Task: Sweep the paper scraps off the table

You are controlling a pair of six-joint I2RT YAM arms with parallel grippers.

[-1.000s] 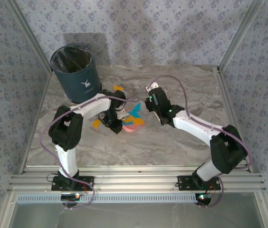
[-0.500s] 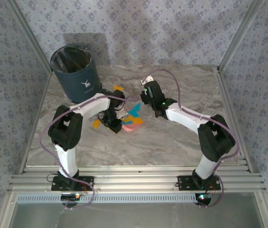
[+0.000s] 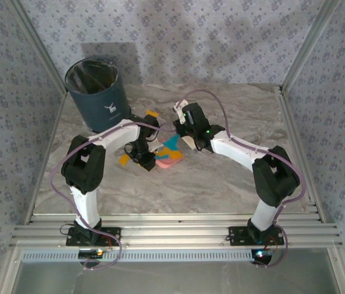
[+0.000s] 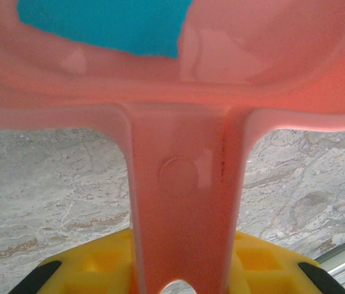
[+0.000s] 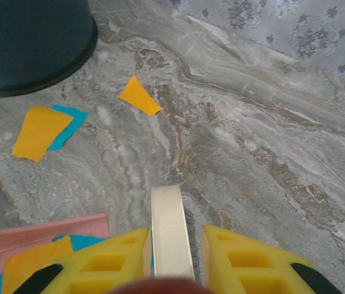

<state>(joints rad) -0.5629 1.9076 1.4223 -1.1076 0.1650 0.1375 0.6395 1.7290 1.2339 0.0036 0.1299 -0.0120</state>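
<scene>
My left gripper (image 3: 145, 157) (image 4: 181, 272) is shut on the handle of the pink dustpan (image 3: 171, 162) (image 4: 185, 196), which lies flat on the table (image 3: 240, 177). Cyan and orange paper scraps (image 3: 172, 144) (image 4: 105, 24) lie in the pan. My right gripper (image 3: 182, 120) (image 5: 174, 257) is shut on a white brush (image 5: 170, 226), just behind the pan's far right edge (image 5: 32, 236). Loose scraps on the table: an orange triangle (image 5: 139, 96) (image 3: 152, 114), an orange piece over a cyan one (image 5: 40, 131), and an orange one (image 3: 125, 159) left of the left gripper.
A dark blue bin (image 3: 97, 92) (image 5: 32, 43) stands at the back left corner, close to the loose scraps. Floral walls and aluminium posts close in the table on three sides. Bare marble spreads to the right and front.
My right arm has swung left and back with the brush, from right of the dustpan to just behind it. The left gripper and dustpan have stayed in place.
</scene>
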